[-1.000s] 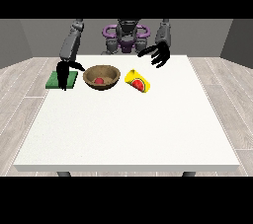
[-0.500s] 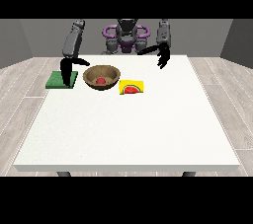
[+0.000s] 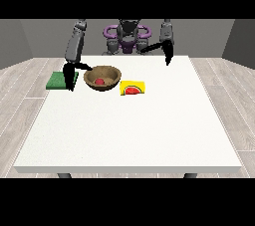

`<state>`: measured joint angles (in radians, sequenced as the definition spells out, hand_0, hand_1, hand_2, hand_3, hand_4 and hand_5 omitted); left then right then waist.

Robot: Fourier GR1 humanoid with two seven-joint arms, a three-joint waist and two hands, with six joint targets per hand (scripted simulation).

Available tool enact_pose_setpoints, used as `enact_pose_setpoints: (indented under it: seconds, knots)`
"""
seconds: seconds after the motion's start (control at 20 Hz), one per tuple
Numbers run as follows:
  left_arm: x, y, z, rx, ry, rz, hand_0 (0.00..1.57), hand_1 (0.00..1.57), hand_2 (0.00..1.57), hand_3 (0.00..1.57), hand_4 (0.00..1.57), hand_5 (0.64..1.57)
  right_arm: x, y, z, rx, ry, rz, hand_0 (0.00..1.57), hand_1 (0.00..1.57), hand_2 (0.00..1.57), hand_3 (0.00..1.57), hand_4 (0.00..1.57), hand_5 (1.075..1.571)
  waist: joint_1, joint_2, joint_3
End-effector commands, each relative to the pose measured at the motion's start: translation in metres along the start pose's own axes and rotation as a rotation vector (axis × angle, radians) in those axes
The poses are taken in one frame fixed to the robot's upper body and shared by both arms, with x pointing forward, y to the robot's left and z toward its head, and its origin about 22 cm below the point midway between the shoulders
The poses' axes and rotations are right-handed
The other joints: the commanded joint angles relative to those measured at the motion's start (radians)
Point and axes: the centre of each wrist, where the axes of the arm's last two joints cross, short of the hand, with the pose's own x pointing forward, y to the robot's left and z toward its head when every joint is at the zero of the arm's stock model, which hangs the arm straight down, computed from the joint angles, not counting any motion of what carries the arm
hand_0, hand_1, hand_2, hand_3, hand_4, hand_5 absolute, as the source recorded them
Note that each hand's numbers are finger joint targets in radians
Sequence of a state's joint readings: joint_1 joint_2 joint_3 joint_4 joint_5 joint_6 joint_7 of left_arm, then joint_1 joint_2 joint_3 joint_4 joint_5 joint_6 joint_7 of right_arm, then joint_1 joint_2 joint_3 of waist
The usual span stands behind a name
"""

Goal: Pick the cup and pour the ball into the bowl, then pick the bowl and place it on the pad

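A brown bowl (image 3: pixel 102 77) stands at the table's far left, and a red ball (image 3: pixel 99 81) lies inside it. Just to its right a yellow cup (image 3: pixel 133 87) lies on its side on the table, the red watermelon slice printed on its side facing the camera. A green pad (image 3: pixel 60 80) lies flat to the left of the bowl. The hand at the view's left (image 3: pixel 70 77) hangs between pad and bowl, fingers pointing down, thumb stretched towards the bowl's rim, holding nothing. The hand at the view's right (image 3: pixel 168 56) is raised near the far edge, fingers straight down, well away from the cup.
The white table (image 3: pixel 134 130) stretches wide towards the camera in front of the objects. The robot's purple and grey torso (image 3: pixel 127 36) stands behind the far edge.
The cup has shifted slightly left and lies on the table, free of any hand. The hand at the view's right has drawn back towards the far edge. The other hand edged towards the bowl.
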<state>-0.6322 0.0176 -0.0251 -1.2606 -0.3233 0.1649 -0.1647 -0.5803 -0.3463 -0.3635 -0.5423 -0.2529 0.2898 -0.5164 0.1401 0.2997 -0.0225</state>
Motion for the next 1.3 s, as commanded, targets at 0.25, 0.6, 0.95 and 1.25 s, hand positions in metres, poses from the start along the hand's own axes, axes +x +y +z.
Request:
enact_pose_setpoints:
  seconds: [0.25,0.6,0.95,1.25]
  knots:
    - [0.02,0.002,-0.008,-0.034,-0.033,-0.002,0.0,0.0,0.0,0.0,0.0,1.561,-0.024,0.016,0.009,-0.027,0.078,-0.064,0.0,0.0,0.0,0.0,0.24,1.532,0.047,0.032,0.0237]
    - [-0.042,0.004,0.041,-0.039,0.13,0.017,0.0,0.0,0.0,0.0,0.0,1.563,-0.033,0.073,-0.006,0.001,0.21,-0.066,0.0,0.0,0.0,0.0,0.37,1.551,-0.009,-0.124,0.0224]
    - [-0.002,0.02,0.009,-0.024,0.009,0.016,0.0,0.0,0.0,0.0,0.0,1.567,-0.057,0.043,0.027,-0.133,0.322,0.09,1.57,1.57,1.57,0.82,0.66,1.57,0.063,-0.011,0.0228]
    - [-0.022,0.033,0.016,-0.029,0.043,0.028,0.0,0.0,0.0,0.0,0.0,1.569,-0.031,0.051,-0.004,-0.162,0.384,0.184,1.57,1.57,1.57,1.57,1.03,1.551,0.055,-0.052,0.0211]
